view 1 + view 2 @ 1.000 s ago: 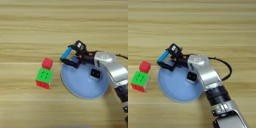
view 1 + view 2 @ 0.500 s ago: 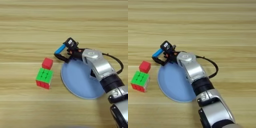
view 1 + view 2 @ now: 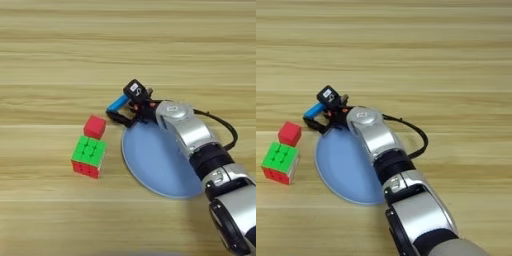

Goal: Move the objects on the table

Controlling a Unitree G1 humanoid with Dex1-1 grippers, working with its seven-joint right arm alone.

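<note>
1. The wooden surface (image 3: 55,45) fills the frame, its plank grain running side to side.
2. The right arm (image 3: 187,129), silver along the forearm, enters from the lower right corner and reaches up and left toward the middle of the frame.
3. The pincer (image 3: 121,109) sits just left of centre, beyond the plate's upper left rim, and is clamped on the blue bar (image 3: 117,104).
4. The bar lies tilted, its right end higher in the picture than its left. One black finger (image 3: 120,120) shows below it; a black block with a white mark sits at its upper right end.
5. The light-blue plate (image 3: 150,160) lies flat, centre to lower right of the frame. The forearm crosses over its upper right part.
6. The red cube (image 3: 94,126) rests on the surface left of the plate, near the pincer but apart from it.
7. A cube with a green top and red side (image 3: 89,156) stands directly below the red one in the frame, just beside it, and left of the plate's rim.
8. A black cable (image 3: 222,127) loops out to the right of the forearm.
</note>
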